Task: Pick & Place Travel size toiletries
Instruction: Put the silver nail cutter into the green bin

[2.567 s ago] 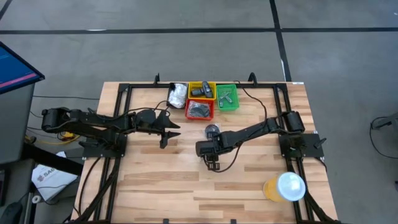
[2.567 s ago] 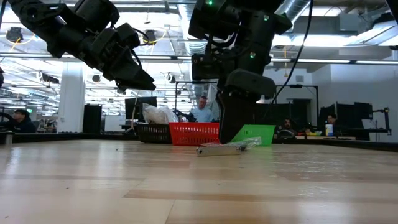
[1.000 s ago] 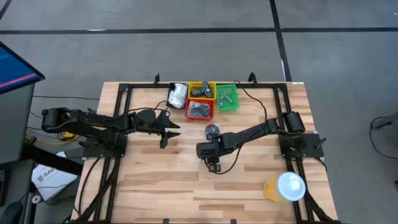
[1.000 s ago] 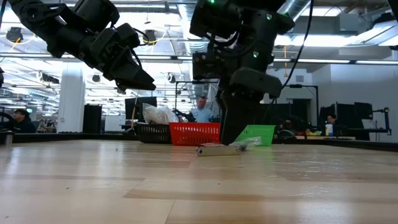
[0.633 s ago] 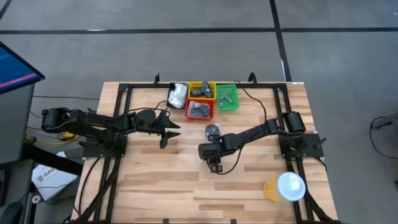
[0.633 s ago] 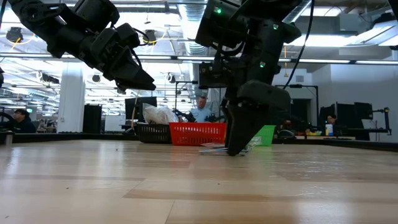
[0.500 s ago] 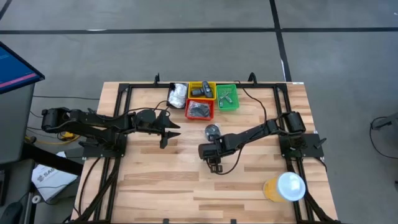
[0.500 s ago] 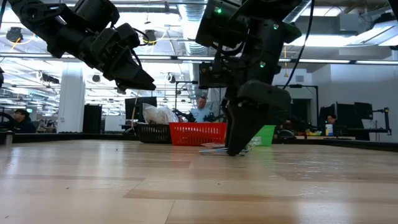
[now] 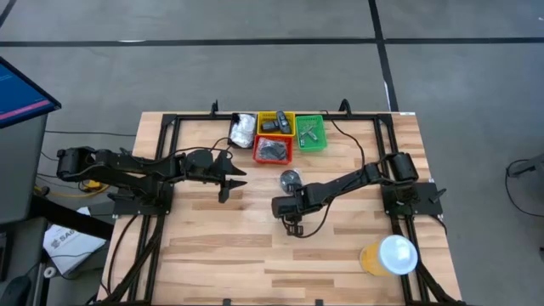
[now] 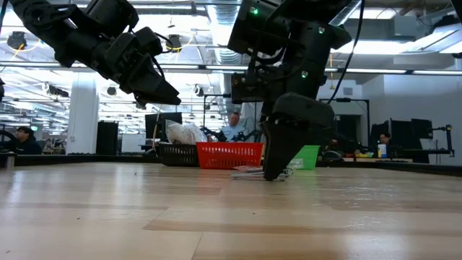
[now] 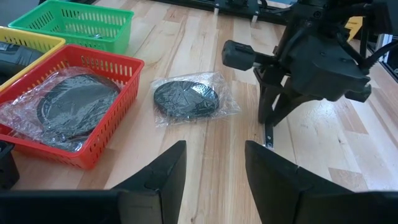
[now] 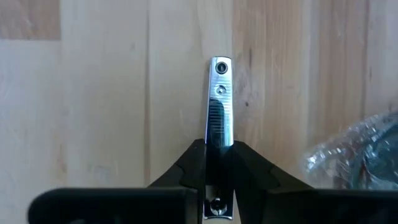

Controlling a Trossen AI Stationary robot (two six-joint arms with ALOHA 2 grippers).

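Note:
A silvery nail clipper [image 12: 219, 106] lies flat on the wooden table near its middle, and my right gripper [image 12: 217, 149] stands over it, pointing steeply down and shut on it [image 9: 293, 228]. A dark grey round disc in a clear crinkly packet [image 11: 186, 99] rests on the table just beyond it, toward the bins. My left gripper [image 11: 214, 168] hangs open above the table's left half [image 9: 234, 183], holding nothing. My right gripper pinches the clipper's two long edges [image 12: 219, 140] between its two fingers, toward one end. The fingers come from above, pointing steeply down. The clipper lies flat on the table, and its other end [image 12: 221, 65] sticks out past the fingertips.
At the far edge stand a red bin [image 9: 273, 150] with wrapped discs, a yellow bin [image 9: 275, 123], a green bin [image 9: 310, 132] and a black bin with white packets [image 9: 243, 129]. An orange cup with a white lid [image 9: 387, 255] stands near the front right.
My right gripper has come down from just above the table until its fingertips reach the tabletop at the clipper. The clipper has stayed where it lay.

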